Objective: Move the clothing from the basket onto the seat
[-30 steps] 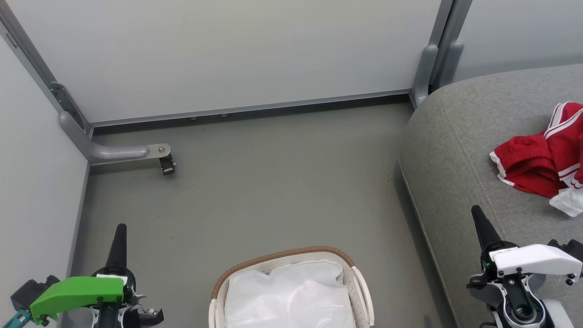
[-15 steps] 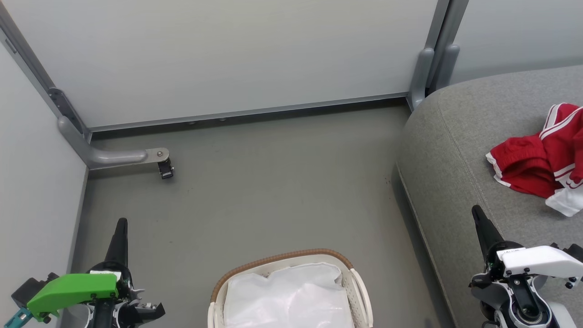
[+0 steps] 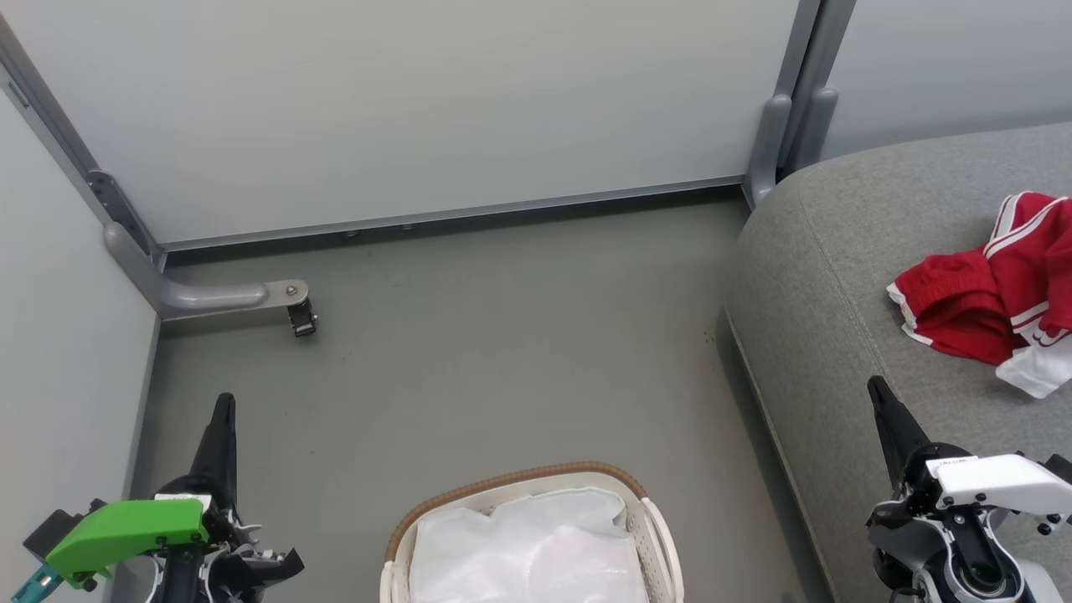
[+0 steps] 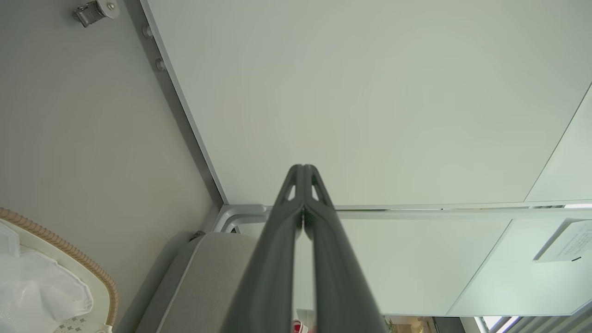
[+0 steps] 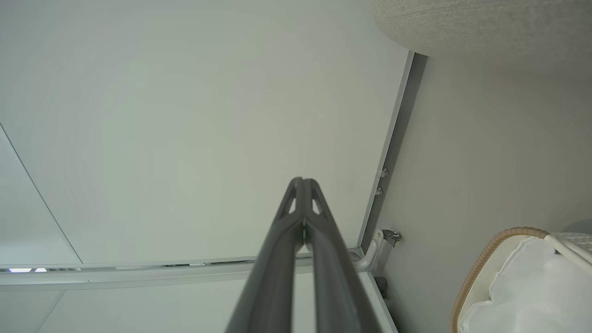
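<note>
Clothing [image 3: 971,306]: heaped on seat [image 3: 821,276], right of and beyond basket [image 3: 662,540]. Basket contents seen: white liner [image 3: 528,553]. Left gripper [image 3: 223,404], right gripper [image 3: 876,387]: flanking basket, fingers pressed together, empty. Risk: liner mistaken for clothing and hauled out; basket's near end unseen, possibly unchecked.

Red clothing [image 3: 980,293], white-striped, lies crumpled on the grey seat [image 3: 837,276], beyond the right jaws and off to their right, well apart. The seat's rounded edge runs just left of those jaws. The white basket [image 3: 512,479], brown-rimmed, stands upright between the left jaws and the right jaws, its white liner [image 3: 528,553] rumpled inside.
</note>
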{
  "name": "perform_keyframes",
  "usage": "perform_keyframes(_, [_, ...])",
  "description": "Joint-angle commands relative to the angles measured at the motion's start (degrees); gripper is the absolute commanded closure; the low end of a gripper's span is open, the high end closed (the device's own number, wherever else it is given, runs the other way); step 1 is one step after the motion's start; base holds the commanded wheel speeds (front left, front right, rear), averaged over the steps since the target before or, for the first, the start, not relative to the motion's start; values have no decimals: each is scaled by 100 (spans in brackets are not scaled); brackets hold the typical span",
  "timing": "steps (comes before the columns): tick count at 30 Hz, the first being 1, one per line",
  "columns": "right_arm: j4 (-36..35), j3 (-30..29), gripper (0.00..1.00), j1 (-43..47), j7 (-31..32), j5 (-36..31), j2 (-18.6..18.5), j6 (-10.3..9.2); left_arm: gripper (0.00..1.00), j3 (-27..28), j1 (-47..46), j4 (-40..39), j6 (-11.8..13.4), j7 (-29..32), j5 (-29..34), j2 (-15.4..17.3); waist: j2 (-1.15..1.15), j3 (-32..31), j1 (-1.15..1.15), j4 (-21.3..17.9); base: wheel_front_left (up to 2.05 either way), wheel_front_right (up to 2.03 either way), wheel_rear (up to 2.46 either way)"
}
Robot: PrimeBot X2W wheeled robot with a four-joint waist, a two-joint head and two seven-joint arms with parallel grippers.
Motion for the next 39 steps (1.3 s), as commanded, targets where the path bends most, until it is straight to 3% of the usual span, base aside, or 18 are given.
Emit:
perform_keyframes(1, [-28, -25, 100, 57, 38, 124, -35, -4, 100, 21, -91, -26, -18, 47, -121, -2, 0, -7, 0, -5, 0, 0, 0])
perform_keyframes(39, [-38, -29, 100, 67, 66, 233, -35, -4, 100, 21, -85, -33, -18, 71, -218, -3, 0, -24, 0, -16, 0, 0, 0])
